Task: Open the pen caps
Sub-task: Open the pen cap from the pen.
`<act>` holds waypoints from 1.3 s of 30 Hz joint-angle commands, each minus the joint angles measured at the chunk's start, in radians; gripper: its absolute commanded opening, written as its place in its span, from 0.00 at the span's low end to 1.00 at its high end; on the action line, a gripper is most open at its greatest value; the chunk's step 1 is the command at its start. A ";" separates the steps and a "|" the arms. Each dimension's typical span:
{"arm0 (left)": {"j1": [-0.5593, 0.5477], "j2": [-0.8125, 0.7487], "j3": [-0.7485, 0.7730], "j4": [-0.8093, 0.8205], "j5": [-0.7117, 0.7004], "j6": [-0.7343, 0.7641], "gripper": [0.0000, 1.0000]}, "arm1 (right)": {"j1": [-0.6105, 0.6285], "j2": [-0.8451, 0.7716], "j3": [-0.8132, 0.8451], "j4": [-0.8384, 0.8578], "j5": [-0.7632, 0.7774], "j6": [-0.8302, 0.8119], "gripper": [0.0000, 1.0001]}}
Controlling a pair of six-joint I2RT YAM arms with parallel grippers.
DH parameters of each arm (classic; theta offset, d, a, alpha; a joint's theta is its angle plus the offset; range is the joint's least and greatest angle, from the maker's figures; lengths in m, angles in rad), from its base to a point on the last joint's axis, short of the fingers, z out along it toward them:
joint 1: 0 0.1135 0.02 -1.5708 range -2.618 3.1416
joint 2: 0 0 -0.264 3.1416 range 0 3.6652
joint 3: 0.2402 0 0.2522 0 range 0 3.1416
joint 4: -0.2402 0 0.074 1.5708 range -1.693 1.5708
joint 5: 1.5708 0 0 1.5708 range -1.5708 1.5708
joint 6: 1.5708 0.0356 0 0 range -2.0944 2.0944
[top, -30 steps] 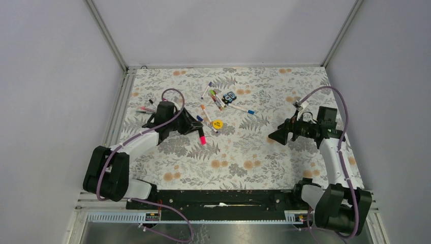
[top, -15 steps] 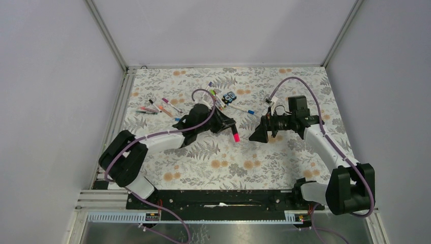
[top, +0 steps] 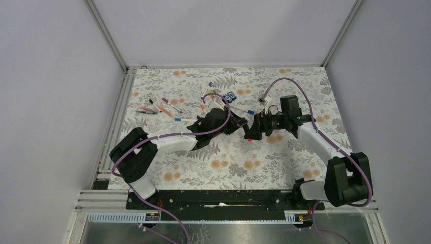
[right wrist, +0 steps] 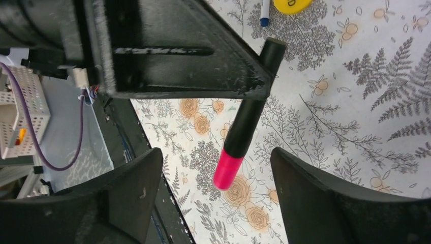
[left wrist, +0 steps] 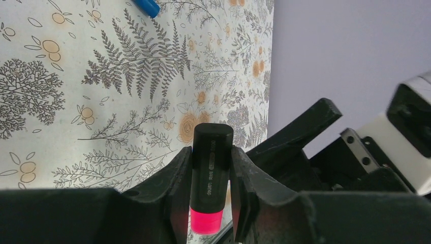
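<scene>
Highlighter (left wrist: 212, 152) — black barrel, pink end (left wrist: 206, 222) — sits clamped in the left pincer (left wrist: 211, 175), held above the counter (top: 228, 162) near its middle. Right pincer (right wrist: 216, 168) faces it, jaws spread wide either side of the pink end, not touching. Thin pens (top: 161, 108) lie scattered further back and left

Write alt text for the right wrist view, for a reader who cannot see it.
A black highlighter with a pink end, gripped by the left claw, hangs slanted between the wide-open jaws of the right claw. Beneath is a floral tablecloth; a yellow disc and a blue-tipped pen show at the top edge.
</scene>
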 commanded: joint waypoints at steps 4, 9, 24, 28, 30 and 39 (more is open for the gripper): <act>-0.026 -0.007 0.046 0.038 -0.090 -0.029 0.00 | 0.017 0.054 0.014 0.030 0.045 0.040 0.66; -0.032 -0.013 0.047 0.052 -0.086 -0.023 0.02 | 0.017 0.057 0.012 0.053 0.031 0.058 0.33; -0.038 -0.146 -0.028 0.114 -0.082 0.158 0.58 | -0.002 -0.023 -0.021 0.066 -0.112 0.011 0.02; -0.035 -0.213 -0.033 0.078 -0.061 0.368 0.80 | -0.024 -0.062 -0.029 0.003 -0.196 -0.107 0.01; -0.033 -0.274 -0.043 0.055 -0.065 0.467 0.92 | -0.032 -0.081 -0.033 -0.045 -0.213 -0.175 0.01; 0.091 -0.556 -0.274 0.318 0.355 0.654 0.99 | -0.085 -0.139 -0.069 -0.099 -0.413 -0.256 0.00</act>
